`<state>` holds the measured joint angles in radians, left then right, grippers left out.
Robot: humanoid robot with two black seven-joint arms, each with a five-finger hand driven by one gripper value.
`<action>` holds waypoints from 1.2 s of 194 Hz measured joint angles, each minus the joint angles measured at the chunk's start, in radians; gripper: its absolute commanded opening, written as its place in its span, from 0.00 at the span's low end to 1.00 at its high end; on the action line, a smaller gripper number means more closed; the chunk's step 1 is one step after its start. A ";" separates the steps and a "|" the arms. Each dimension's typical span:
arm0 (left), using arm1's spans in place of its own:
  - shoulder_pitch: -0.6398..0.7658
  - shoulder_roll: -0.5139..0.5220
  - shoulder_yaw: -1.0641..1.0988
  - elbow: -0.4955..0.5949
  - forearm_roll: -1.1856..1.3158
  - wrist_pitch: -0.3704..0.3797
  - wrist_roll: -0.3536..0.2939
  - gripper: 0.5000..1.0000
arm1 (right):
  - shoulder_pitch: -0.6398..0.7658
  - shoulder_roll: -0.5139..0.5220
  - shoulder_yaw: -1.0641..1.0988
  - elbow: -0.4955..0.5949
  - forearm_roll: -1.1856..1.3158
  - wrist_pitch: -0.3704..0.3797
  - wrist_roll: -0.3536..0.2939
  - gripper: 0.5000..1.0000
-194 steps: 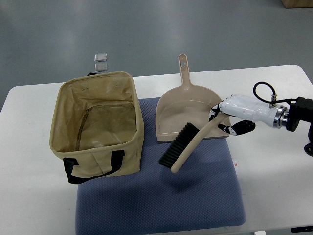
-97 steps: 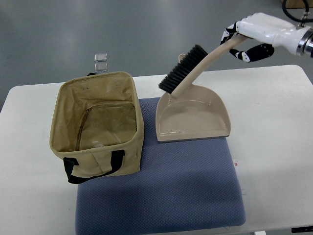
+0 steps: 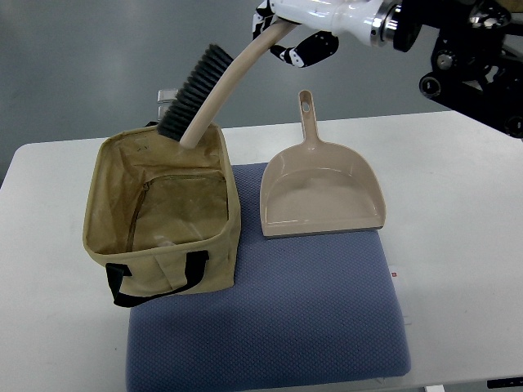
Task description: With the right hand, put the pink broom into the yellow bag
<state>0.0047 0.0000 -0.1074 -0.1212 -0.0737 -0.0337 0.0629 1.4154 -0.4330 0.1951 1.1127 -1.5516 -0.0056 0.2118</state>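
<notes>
My right hand (image 3: 288, 31) is high at the top of the view, its arm reaching in from the right, fingers shut on the handle of the beige-pink broom (image 3: 219, 90). The broom hangs slanted down to the left, its black bristles (image 3: 194, 92) hovering over the far rim of the yellow-tan bag (image 3: 161, 208). The bag stands open on the left of the blue mat, its inside holding nothing that I can see. No left hand shows.
A matching dustpan (image 3: 320, 192) lies on the blue mat (image 3: 270, 318), right of the bag, handle pointing away. The white table (image 3: 458, 237) carries everything. Two small clear squares (image 3: 169, 99) lie on the floor beyond the bag.
The right hand has lifted the broom off the mat, swung it up and leftward past the dustpan, and its bristles now hang above the bag's far edge.
</notes>
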 measured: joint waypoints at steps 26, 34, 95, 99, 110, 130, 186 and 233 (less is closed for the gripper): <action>0.000 0.000 0.000 0.000 0.000 0.000 0.000 1.00 | -0.006 0.080 -0.001 -0.024 -0.025 0.004 0.000 0.00; 0.000 0.000 0.000 0.000 0.000 0.000 0.000 1.00 | -0.011 0.100 -0.002 -0.030 -0.033 0.004 0.000 0.00; 0.000 0.000 0.000 0.000 0.000 0.000 0.000 1.00 | -0.057 0.146 -0.008 -0.054 -0.055 0.008 0.003 0.66; 0.000 0.000 0.000 0.000 0.000 0.000 0.000 1.00 | -0.060 0.147 -0.008 -0.054 -0.055 0.008 0.004 0.68; 0.000 0.000 0.000 0.000 0.000 0.000 0.000 1.00 | -0.065 0.147 -0.003 -0.054 -0.053 0.008 0.005 0.72; 0.000 0.000 0.000 0.000 0.000 0.000 0.000 1.00 | -0.076 0.143 0.009 -0.055 -0.044 0.007 0.006 0.72; 0.000 0.000 0.000 0.000 0.000 0.000 0.000 1.00 | -0.150 0.070 0.167 -0.054 -0.009 0.011 0.003 0.72; 0.000 0.000 0.000 0.000 0.000 0.000 0.000 1.00 | -0.324 -0.005 0.476 -0.052 0.144 0.137 -0.038 0.72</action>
<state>0.0046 0.0000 -0.1074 -0.1212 -0.0736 -0.0337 0.0629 1.0919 -0.4377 0.6711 1.0612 -1.4080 0.1313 0.1738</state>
